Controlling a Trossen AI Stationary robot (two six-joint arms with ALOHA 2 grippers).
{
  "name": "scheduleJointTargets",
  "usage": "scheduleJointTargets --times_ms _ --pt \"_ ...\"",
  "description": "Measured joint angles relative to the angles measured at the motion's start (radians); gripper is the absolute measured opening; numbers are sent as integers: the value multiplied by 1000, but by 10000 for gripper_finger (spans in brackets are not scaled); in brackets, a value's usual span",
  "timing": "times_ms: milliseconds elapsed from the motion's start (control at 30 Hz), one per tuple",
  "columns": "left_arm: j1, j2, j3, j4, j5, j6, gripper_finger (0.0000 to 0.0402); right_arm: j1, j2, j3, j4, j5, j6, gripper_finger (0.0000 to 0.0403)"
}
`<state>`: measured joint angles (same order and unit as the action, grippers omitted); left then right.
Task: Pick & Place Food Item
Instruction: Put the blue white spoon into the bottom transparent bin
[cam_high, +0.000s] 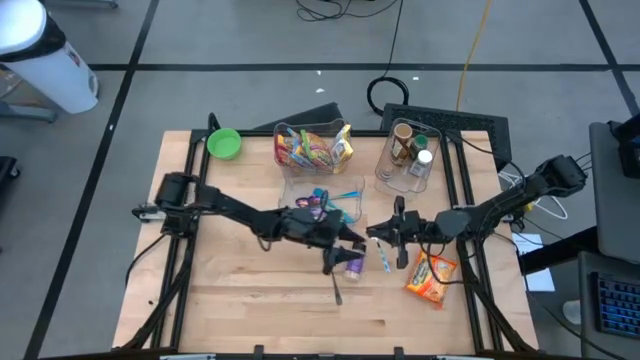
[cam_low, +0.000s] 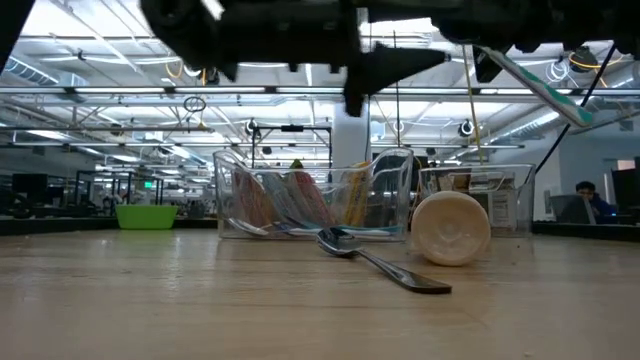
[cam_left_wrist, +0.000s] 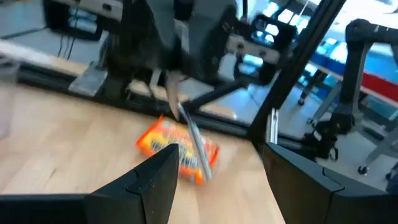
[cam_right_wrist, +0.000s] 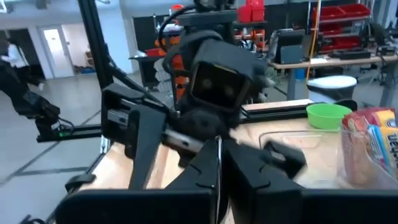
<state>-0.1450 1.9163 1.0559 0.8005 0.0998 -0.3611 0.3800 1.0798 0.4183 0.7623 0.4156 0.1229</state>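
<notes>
green bowl (cam_high: 224, 143), spoon (cam_low: 380, 262), toothbrush (cam_high: 385, 259), jar bin (cam_high: 408, 160)

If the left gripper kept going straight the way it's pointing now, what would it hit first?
Most likely the thin utensil held by the right gripper, which faces the open left gripper. The orange snack bag lies lower, beyond it; depth is unclear.

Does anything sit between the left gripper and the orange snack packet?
Yes. The right gripper, shut on a thin utensil, hangs between the open left gripper and the orange snack packet.

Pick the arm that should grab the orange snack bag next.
Left, probably. The right claw is shut on a toothbrush, though the snack bag lies beside it. The left claw is open and empty.
</notes>
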Motion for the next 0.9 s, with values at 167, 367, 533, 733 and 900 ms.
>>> scheduleJointTargets --times_ms 167,367,533,733,900 --pt "18 91 154 -75 75 -6 241 9 0 0 30 -2 -44 1" --pt "23 138 265 -154 84 22 241 12 0 0 27 -2 -59 2" --pt "23 140 276 -158 78 34 237 28 0 0 26 -2 -68 3" --pt "23 140 276 -207 -1 8 158 30 0 0 34 -1 -76 4" --pt "23 142 276 -222 -32 -7 46 29 0 0 30 5 -66 5"
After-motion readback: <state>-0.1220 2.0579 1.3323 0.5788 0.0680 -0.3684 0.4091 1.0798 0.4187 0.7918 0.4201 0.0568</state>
